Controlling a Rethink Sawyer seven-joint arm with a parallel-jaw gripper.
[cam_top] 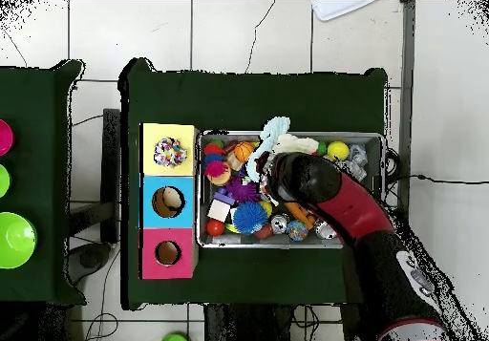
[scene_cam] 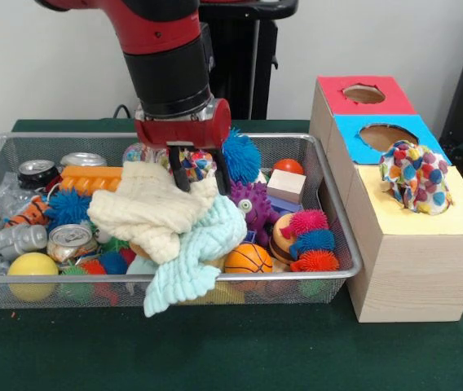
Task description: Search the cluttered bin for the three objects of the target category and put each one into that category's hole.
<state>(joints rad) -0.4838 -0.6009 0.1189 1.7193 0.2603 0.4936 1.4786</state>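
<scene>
The gripper [scene_cam: 199, 175] is down in the wire bin [scene_cam: 339, 244], with its two black fingers [scene_cam: 180, 173] standing a little apart, just above the top edge of the cream knitted cloth [scene_cam: 146, 210]. They touch the cloth or are just about to, but it does not look pinched yet. I think cloth is the kind of thing to sort, because a colorful dotted cloth [scene_cam: 415, 176] is already stuffed in the hole of the yellow box [scene_cam: 415, 244], and the blue box [scene_cam: 354, 147] and red box [scene_cam: 337, 94] have open holes with no cloth in them. The cream cloth lies right under the gripper and spreads out toward the front of the bin and to the left in the front view. A pale blue-green knitted cloth [scene_cam: 195, 257] lies touching it, partly under it, and hangs over the bin's front rim. The two cloths overlap, so a lift could drag both. The yellow box stands just beside the bin, on the right in the front view, so the cloth must go up and then sideways across the orange toy basketball [scene_cam: 248, 259] and the spiky balls [scene_cam: 309, 240].
</scene>
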